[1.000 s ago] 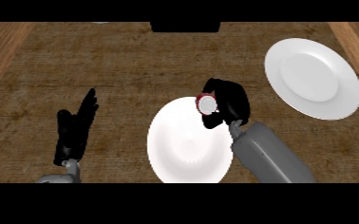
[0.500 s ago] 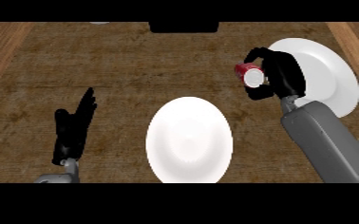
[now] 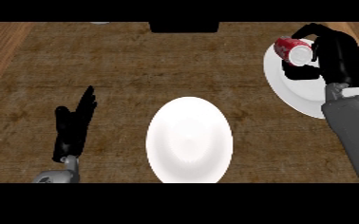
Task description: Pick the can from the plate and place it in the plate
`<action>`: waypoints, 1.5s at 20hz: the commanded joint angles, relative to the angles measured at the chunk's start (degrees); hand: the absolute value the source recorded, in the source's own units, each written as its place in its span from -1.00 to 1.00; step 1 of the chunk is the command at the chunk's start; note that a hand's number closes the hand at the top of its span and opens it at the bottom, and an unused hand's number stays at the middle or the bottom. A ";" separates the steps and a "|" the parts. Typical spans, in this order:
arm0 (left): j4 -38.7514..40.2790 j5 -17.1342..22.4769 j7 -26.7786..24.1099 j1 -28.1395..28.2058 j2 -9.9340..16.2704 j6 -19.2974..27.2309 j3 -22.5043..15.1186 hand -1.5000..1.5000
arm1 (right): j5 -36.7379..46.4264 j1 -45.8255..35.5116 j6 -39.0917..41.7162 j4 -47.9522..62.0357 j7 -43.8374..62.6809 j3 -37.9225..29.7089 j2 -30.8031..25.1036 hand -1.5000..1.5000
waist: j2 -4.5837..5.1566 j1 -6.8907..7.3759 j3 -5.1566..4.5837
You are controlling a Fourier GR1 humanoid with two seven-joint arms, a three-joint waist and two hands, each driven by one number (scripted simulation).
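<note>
A red can [image 3: 294, 51] with a pale end is tilted on its side in my right hand [image 3: 332, 52], whose fingers curl round it. The can hangs over the left part of the white plate [image 3: 300, 91] at the right edge of the counter. I cannot tell whether the can touches that plate. A second white plate [image 3: 189, 140] lies bare at the lower centre. My left hand [image 3: 73, 127] rests open at the lower left, fingers pointing up, away from both plates.
The wooden counter [image 3: 140, 71] spreads between the plates. A dark box-like object [image 3: 184, 26] sits at the back edge in the middle. A small pale object [image 3: 100, 23] peeks in at the back left.
My right hand has carried the can from the centre plate up and to the right, over the right plate. The centre plate is now bare. The left hand has not moved.
</note>
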 commanded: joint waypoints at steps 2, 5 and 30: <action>-4.17 -3.21 1.32 3.37 -2.90 2.23 -3.94 0.00 | -1.72 -0.86 -1.25 9.33 -6.04 -6.75 -1.13 1.00 | 0.11 0.70 0.05; -0.76 -0.65 0.39 0.66 -0.27 -0.52 -0.19 0.00 | -0.13 -2.78 -1.87 16.08 -8.14 -8.30 -0.71 1.00 | 0.21 0.76 0.04; -1.15 -2.42 0.34 -0.62 -1.97 -0.45 -1.74 0.00 | -0.96 -17.05 17.74 61.94 -37.27 -15.44 -8.27 -1.00 | 0.89 2.37 0.19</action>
